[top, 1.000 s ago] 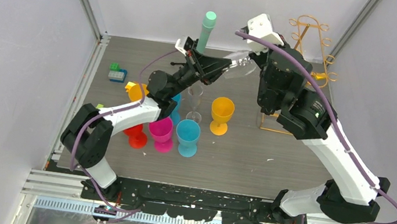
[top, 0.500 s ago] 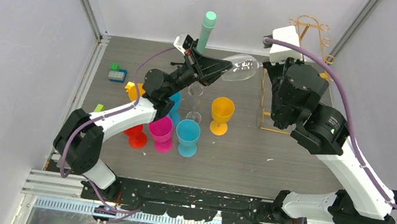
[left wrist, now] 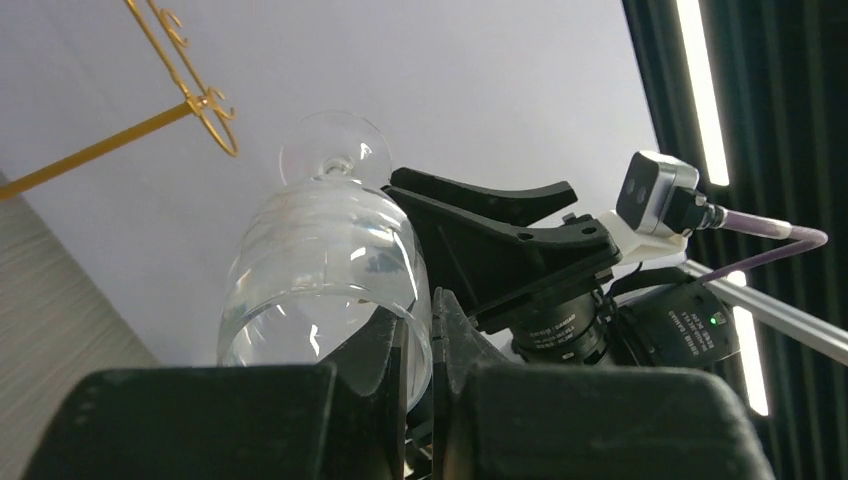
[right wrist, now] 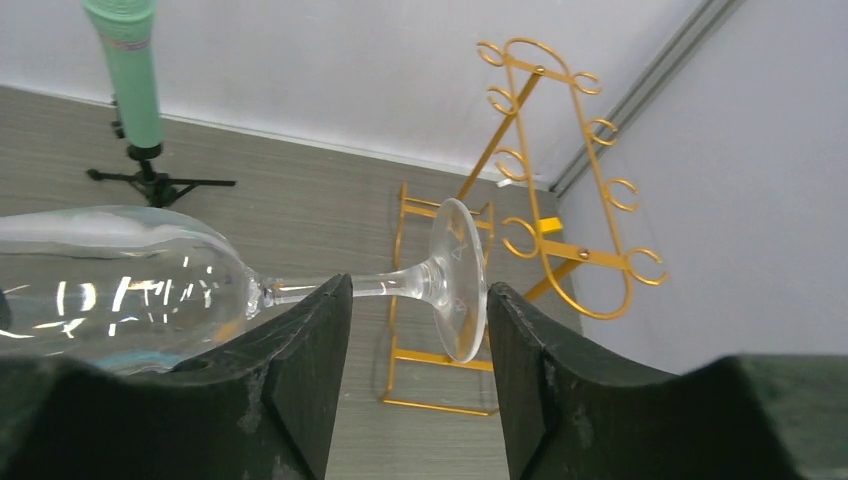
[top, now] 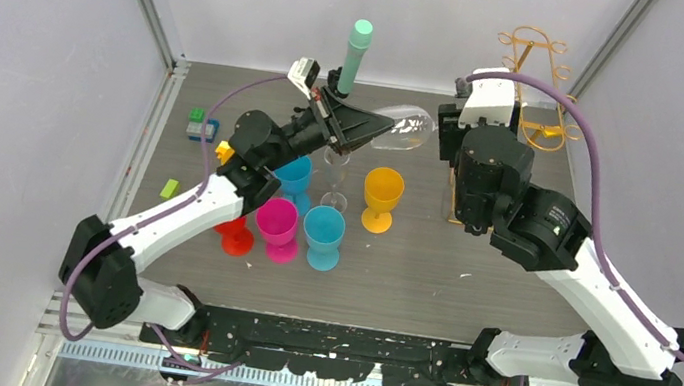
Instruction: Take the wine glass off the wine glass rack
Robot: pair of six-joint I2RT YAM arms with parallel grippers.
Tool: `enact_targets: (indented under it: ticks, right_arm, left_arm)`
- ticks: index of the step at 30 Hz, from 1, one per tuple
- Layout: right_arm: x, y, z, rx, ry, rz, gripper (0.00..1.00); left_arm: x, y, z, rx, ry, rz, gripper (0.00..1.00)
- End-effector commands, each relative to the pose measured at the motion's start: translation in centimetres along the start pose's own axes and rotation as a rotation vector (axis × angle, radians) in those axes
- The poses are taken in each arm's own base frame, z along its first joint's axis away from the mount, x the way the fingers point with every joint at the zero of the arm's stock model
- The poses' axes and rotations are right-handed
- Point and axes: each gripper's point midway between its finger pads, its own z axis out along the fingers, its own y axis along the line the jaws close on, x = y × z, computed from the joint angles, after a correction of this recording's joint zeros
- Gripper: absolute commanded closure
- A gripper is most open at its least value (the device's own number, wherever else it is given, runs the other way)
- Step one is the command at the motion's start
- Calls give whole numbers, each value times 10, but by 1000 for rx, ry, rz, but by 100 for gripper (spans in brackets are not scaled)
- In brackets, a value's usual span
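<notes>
The grey wood-grain desk (top: 467,281) carries a gold wire rack (right wrist: 546,226) back right, a tripod with a green tube (top: 354,53), coloured goblets (top: 323,234) around a clear glass (top: 336,177), and toy blocks (top: 200,125) on the left.

Gold wine glass rack (right wrist: 548,228), clear wine glass (right wrist: 130,280), mint-green cylinder (right wrist: 125,70)

Wine glass (top: 404,128) horizontal above counter (top: 467,281), upper centre of frame; bowl mouth in left gripper (top: 370,126), other end at right gripper (top: 445,135). Gold wine glass rack (top: 532,89) upper right. Coloured goblets (top: 323,234) clustered centre-left.
</notes>
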Motion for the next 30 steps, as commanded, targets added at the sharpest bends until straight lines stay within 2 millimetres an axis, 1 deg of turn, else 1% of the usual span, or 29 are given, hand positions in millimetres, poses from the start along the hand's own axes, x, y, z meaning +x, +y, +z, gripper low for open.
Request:
enact_targets:
  ticks: [1,3,4,7,10,11,12,13,14,16,19,20,23,25,27,30]
  right_arm:
    - [-12,4,-14,-103,-32,248,41]
    - [-18,1,-22,-156,-47,319,39]
    - [-19,4,-25,-186,-49,349,38]
    - [-24,-2,-33,-216,-70,419,36]
    - [-29,-6,-38,-238,-93,481,36]
    - [-30,-10,-40,-242,-106,505,36]
    - [-28,-8,-40,-248,-108,511,36]
    - [-32,-14,-43,-251,-128,542,37]
    - [-30,-15,-44,-252,-131,543,37]
    - [-32,-23,-47,-247,-146,557,38]
    - [-32,-36,-51,-229,-159,562,38]
    - [-30,-39,-51,-224,-159,557,39]
    - [-24,-51,-53,-186,-153,561,39]
    - [-17,-55,-54,-170,-144,562,40]
    - [-10,-57,-55,-163,-133,573,40]
    - [3,-60,-57,-161,-116,560,40]
  left_arm:
    - [1,-36,-15,20,-20,191,100]
    - [1,-40,-20,-4,-26,246,100]
    - [1,-43,-22,-15,-22,274,100]
    - [4,-48,-27,-51,0,337,100]
    - [11,-46,-34,-110,60,389,100]
    - [15,-40,-37,-143,87,397,100]
    - [20,-39,-41,-155,111,409,100]
    - [24,-38,-44,-166,133,423,100]
    - [29,-36,-48,-179,163,432,100]
    - [39,-35,-55,-207,220,476,100]
    - [63,-27,-66,-286,335,532,100]
    - [75,-26,-68,-298,381,561,100]
    - [100,-11,-75,-379,494,628,100]
    - [113,3,-81,-435,575,653,100]
    - [120,17,-87,-501,637,683,100]
    - [121,40,-96,-625,686,736,100]
